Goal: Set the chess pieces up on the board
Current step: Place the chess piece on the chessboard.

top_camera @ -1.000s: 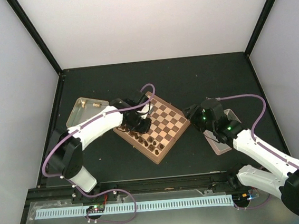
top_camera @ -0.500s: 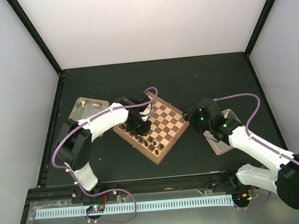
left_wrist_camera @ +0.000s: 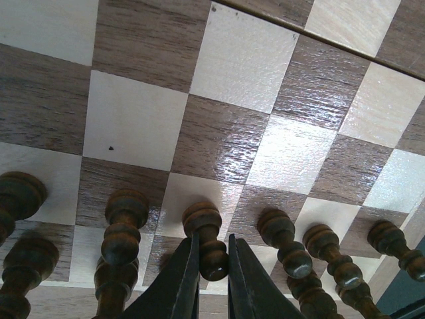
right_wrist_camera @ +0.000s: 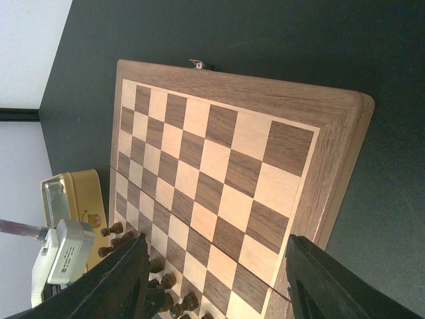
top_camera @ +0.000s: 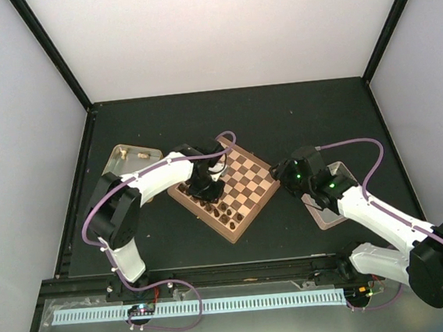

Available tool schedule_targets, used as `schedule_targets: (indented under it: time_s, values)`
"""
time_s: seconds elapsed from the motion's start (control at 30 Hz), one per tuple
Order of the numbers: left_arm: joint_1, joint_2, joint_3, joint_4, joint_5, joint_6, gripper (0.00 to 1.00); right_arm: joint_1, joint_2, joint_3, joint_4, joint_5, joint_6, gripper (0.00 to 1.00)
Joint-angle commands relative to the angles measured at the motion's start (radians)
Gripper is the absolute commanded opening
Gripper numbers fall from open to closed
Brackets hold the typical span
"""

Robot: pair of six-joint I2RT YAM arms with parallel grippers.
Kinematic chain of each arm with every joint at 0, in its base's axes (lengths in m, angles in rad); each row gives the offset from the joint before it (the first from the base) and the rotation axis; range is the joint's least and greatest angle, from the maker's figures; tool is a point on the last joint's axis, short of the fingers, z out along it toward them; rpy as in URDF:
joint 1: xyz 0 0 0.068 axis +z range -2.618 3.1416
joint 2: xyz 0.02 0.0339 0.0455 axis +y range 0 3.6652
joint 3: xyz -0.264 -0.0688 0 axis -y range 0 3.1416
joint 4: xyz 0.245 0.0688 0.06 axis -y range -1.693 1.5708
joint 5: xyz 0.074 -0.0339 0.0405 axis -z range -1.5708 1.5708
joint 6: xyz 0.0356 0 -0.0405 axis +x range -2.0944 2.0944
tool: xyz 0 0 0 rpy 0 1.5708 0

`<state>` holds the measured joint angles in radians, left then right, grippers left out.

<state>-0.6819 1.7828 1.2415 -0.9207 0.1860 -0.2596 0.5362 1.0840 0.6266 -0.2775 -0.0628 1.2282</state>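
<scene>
The many small dark brown wooden chess pieces (top_camera: 219, 208) stand close together along the near left edge of the square wooden chessboard (top_camera: 248, 181) with tan and brown checks. The left gripper (left_wrist_camera: 212, 269) is low over this same edge of the board, and its two black fingers (left_wrist_camera: 187, 276) are closed on the stem of one slim dark piece (left_wrist_camera: 204, 226). The right gripper (right_wrist_camera: 218, 252) hangs just beside the right corner of the board, its fingers spread wide and holding nothing, and a gold metal tray (top_camera: 119, 166) lies to the left of the board.
</scene>
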Motion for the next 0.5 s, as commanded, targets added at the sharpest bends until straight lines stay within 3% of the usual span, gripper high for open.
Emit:
schedule_targets:
  time_s: [0.0,0.47]
  values:
    - [0.003,0.016,0.045,-0.027,-0.007,0.022,0.16,-0.007,0.001,0.025,0.003,0.001,-0.015,0.58]
    - [0.003,-0.005,0.078,-0.040,-0.026,0.020,0.23,-0.006,-0.017,0.025,-0.010,0.013,-0.015,0.58]
